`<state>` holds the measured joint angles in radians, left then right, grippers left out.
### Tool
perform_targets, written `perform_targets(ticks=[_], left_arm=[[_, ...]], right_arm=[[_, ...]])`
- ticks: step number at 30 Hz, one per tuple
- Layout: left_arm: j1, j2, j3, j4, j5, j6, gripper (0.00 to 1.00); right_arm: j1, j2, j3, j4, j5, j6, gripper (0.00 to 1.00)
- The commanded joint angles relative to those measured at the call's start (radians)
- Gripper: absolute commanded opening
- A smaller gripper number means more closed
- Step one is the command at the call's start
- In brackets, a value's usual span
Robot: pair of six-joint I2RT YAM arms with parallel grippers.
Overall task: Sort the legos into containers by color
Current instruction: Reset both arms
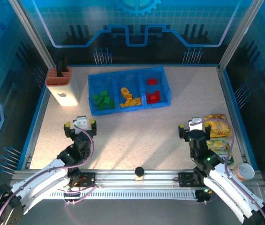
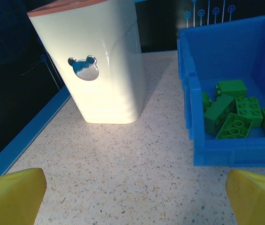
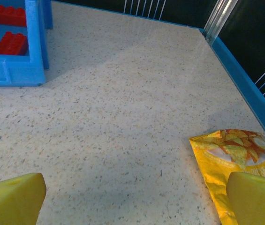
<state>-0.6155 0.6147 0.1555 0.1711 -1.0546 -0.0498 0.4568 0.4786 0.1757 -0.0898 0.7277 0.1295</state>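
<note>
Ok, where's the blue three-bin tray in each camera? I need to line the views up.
Top external: blue tray at back centre, right of the white knife block.
Left wrist: blue tray at the right side, its end bin holding green bricks.
Right wrist: blue tray in the top-left corner, its end bin holding red bricks.
Shared landmark: the speckled tabletop it stands on.

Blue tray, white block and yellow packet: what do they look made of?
Blue tray: moulded plastic, satin sheen, stepped rim. White block: glossy plastic or ceramic, judging by sharp reflections; can't tell which. Yellow packet: shiny foil or film, creased with bright glints.
</note>
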Motion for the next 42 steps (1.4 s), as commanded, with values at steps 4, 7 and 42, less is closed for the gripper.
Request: perform_targets(ticks=[4, 7, 42], left_arm=[[0.067, 0.012, -0.051, 0.178, 0.079, 0.066, 0.99], [0.106, 0.047, -0.07, 0.269, 0.112, 0.085, 0.99], [0.293, 0.819, -0.046, 1.229, 0.388, 0.218, 0.99]], right_arm=[[-0.075, 0.101, -0.073, 0.398, 0.01, -0.074, 1.0], [-0.101, 0.146, -0.122, 0.58, -0.021, -0.108, 1.0], [-0.22, 1.066, -0.045, 1.513, -0.326, -0.226, 1.0]])
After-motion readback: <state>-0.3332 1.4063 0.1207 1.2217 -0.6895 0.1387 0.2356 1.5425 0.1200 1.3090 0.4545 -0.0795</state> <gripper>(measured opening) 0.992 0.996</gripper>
